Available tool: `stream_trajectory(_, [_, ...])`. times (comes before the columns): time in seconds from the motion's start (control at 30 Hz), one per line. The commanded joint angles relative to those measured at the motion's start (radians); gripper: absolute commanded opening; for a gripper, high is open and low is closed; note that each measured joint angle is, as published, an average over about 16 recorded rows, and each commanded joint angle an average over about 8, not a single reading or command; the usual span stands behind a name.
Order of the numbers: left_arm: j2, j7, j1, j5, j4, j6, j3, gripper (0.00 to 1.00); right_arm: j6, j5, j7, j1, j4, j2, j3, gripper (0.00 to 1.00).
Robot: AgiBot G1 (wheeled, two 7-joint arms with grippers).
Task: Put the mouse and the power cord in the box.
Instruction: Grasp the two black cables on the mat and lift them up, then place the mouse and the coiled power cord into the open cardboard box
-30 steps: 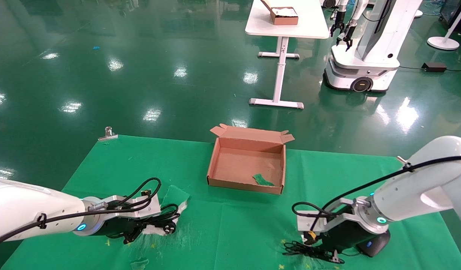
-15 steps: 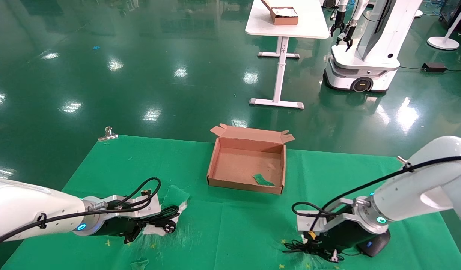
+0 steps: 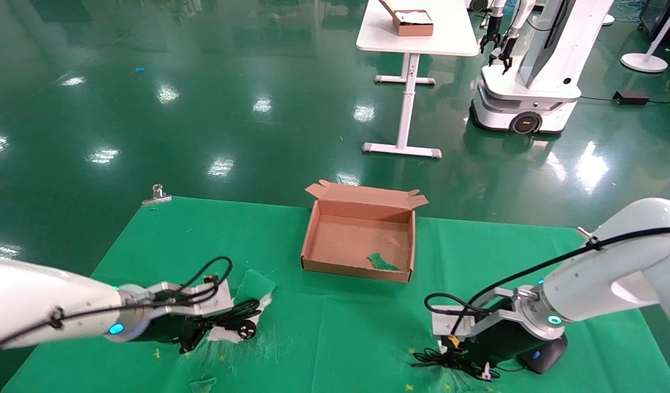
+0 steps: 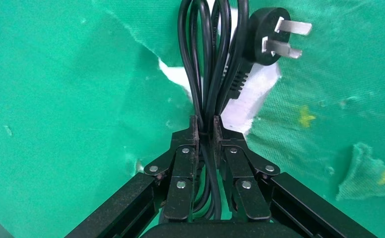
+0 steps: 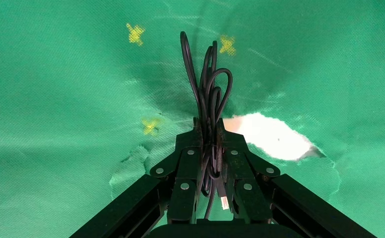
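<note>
The power cord [image 4: 205,59] is a thick black looped cable with a pronged plug [image 4: 267,37]. My left gripper [image 4: 206,124] is shut on its loops, low at the near left of the green cloth [image 3: 207,327]. The black mouse [image 3: 539,356] lies at the near right. Its thin bundled cable [image 5: 208,84] is pinched in my right gripper [image 5: 209,124], which is shut on it just above the cloth [image 3: 449,357]. The mouse body is out of the right wrist view. The brown cardboard box [image 3: 313,240] stands open at the middle back of the cloth, apart from both grippers.
A green scrap [image 3: 381,262] lies inside the box. The cloth is torn, with white patches under each gripper [image 5: 275,136]. A metal clip [image 3: 157,194] sits on the far left corner. Beyond are a white table [image 3: 417,38] and another robot [image 3: 531,76].
The power cord's loops have drawn closer together at the left gripper. My right gripper has risen slightly, shut on the mouse cable. The box has not moved.
</note>
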Motion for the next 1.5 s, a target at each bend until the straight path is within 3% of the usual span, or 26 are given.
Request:
stream_trajectory(0.03, [-0.004,0.005,-0.019,-0.018,-0.001,0.016,-0.008,0.00,0.001,0.001,-0.001,0.005,0.001,0.002,0.001,0.00])
stream_trajectory(0.33, [0.021,0.027,-0.190,-0.241,0.028,0.120,-0.112,0.00,0.020,-0.014,0.032,0.124,0.058,0.061,0.010,0.00])
stream_trajectory(0.57, [0.154,0.017,-0.212,-0.249,0.052,0.028,-0.118,0.00,0.026,-0.048,0.088,0.204,0.136,0.118,0.007,0.00])
stream_trajectory(0.77, [0.310,0.025,-0.147,-0.104,0.096,-0.183,-0.030,0.00,-0.005,-0.078,0.156,0.254,0.248,0.173,0.001,0.00])
stream_trajectory(0.97, [0.362,-0.016,-0.094,0.011,0.122,-0.447,0.171,0.00,-0.059,-0.098,0.250,0.274,0.411,0.226,-0.002,0.00])
stream_trajectory(1.0, [0.364,-0.035,-0.093,0.017,0.125,-0.482,0.206,0.05,-0.068,-0.100,0.267,0.273,0.441,0.234,-0.002,0.00])
stream_trajectory(1.23, [0.366,-0.195,-0.137,-0.017,0.144,-0.600,0.412,0.92,-0.114,-0.105,0.396,0.233,0.646,0.295,0.000,0.00])
stream_trajectory(1.27, [0.365,-0.211,-0.146,-0.025,0.145,-0.607,0.435,1.00,-0.116,-0.105,0.411,0.225,0.670,0.303,0.001,0.00])
stream_trajectory(1.5, [0.364,-0.292,-0.190,-0.062,0.153,-0.657,0.560,1.00,-0.113,-0.097,0.468,0.190,0.771,0.326,0.009,0.00])
